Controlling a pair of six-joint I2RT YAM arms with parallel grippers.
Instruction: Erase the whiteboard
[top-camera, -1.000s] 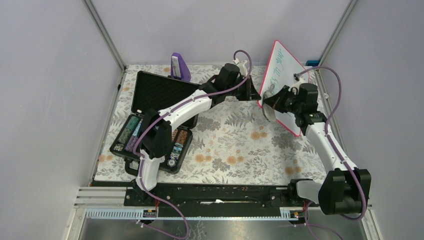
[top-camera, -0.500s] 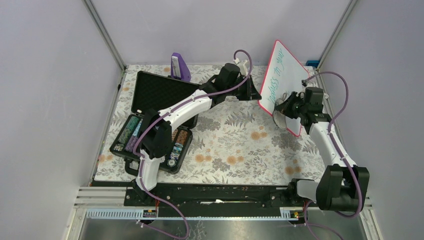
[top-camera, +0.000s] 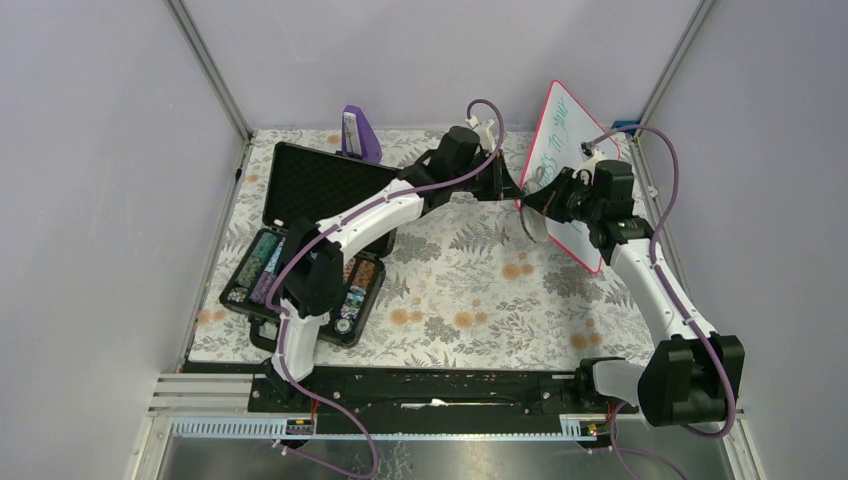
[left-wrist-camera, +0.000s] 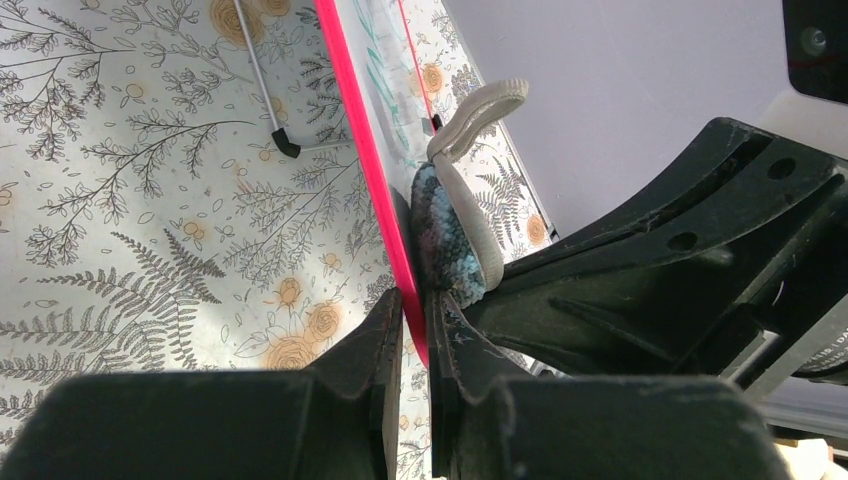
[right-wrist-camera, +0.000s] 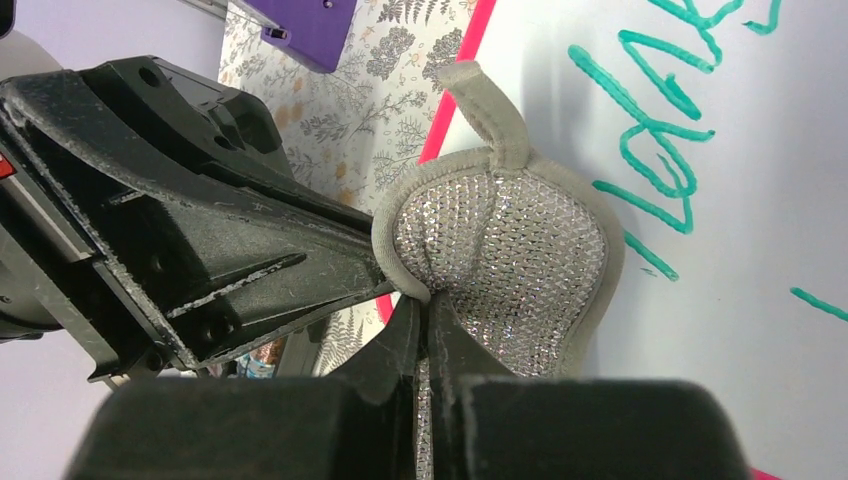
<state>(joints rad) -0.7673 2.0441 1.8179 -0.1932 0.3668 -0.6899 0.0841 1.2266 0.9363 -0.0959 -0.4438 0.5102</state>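
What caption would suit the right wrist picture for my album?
Right hand holds a sparkly grey pad against the whiteboard beside green writing.

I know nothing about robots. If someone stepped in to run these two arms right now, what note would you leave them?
Left gripper: shut on the whiteboard at its red rim, steadying it on its stand.
Right gripper: shut on the wiping pad, pressed against the board's face.
Done: board steadied, pad in contact.
Left: green writing shows on the board; wipe it off.
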